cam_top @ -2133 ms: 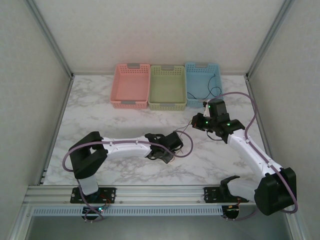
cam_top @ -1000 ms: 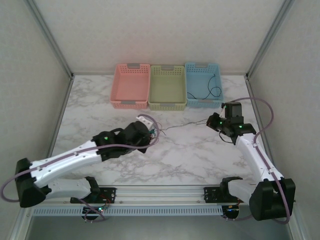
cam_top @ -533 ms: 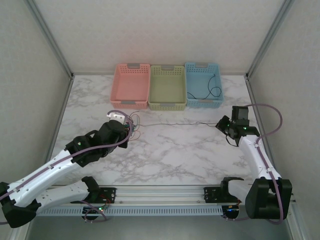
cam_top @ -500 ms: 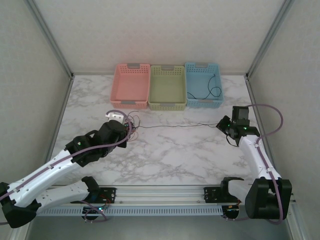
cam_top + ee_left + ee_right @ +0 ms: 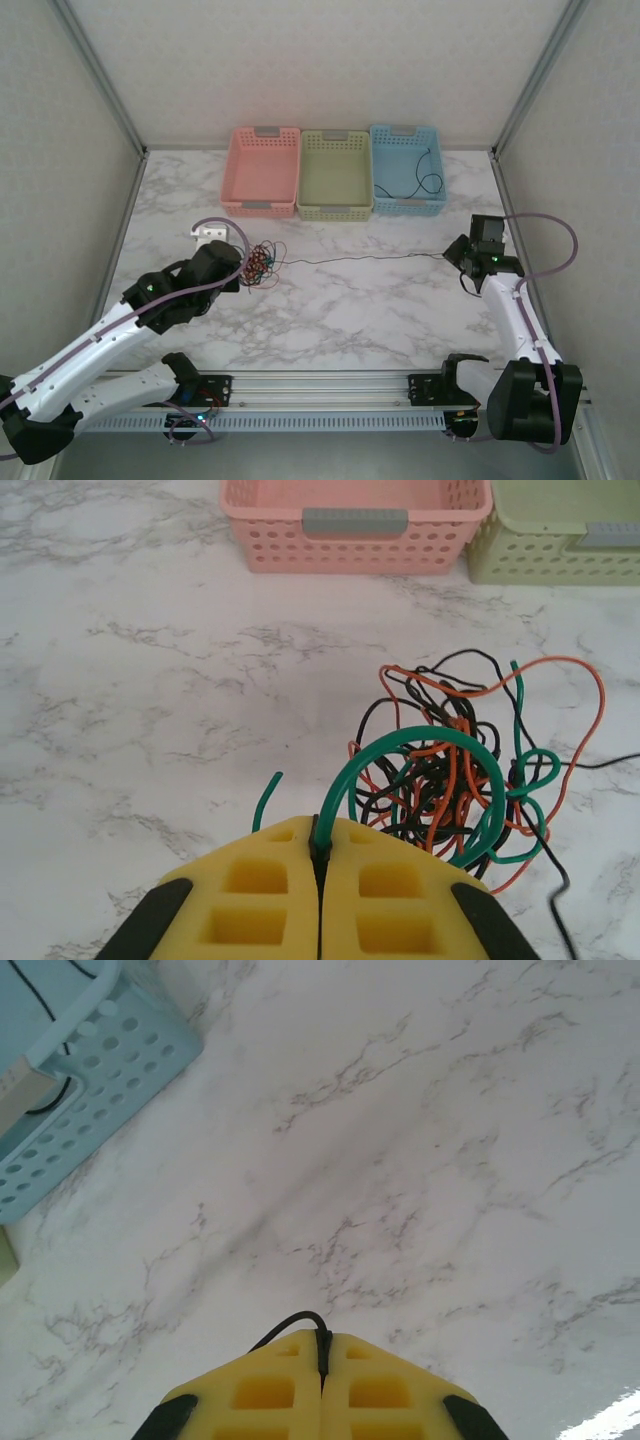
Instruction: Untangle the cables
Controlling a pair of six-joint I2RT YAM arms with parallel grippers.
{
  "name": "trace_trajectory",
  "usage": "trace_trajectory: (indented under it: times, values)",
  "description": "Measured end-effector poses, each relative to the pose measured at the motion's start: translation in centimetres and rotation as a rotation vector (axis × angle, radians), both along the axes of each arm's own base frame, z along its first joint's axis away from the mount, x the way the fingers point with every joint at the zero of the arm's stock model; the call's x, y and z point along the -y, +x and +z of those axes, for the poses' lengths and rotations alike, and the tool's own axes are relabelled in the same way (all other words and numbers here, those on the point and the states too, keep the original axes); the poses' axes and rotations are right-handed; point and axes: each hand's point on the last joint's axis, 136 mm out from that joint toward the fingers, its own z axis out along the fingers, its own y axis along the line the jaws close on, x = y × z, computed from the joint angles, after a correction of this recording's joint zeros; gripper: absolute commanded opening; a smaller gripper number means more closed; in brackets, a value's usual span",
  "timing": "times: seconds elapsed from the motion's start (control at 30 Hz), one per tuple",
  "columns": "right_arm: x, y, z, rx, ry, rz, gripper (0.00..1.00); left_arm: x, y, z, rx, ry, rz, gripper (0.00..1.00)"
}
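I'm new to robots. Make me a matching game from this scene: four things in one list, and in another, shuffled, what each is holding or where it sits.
Things:
1. blue basket
2. green basket
3. left gripper
4. right gripper

Descriptions:
A. shut on the coloured tangle of wires
B. the middle one of three baskets
C. shut on the stretched black wire
D. has a loose black wire lying in it

Pairs: 1-D, 2-B, 3-A, 4-C
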Motion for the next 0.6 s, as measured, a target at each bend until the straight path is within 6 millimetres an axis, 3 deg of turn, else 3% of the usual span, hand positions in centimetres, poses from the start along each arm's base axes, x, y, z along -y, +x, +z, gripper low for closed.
trace_trajectory:
  times: [0.27,0.6]
  values:
    - [4.6,-2.0,0.9,0.0,-0.071,-0.193,0.0,-4.1,0.2,0.2,0.02,0.04,0.174,0.0]
    - [6.3,-3.0,1.5,-0.001,-0.13,-0.274,0.0,-7.3,-0.1,1.1,0.055,0.061,0.295,0.0]
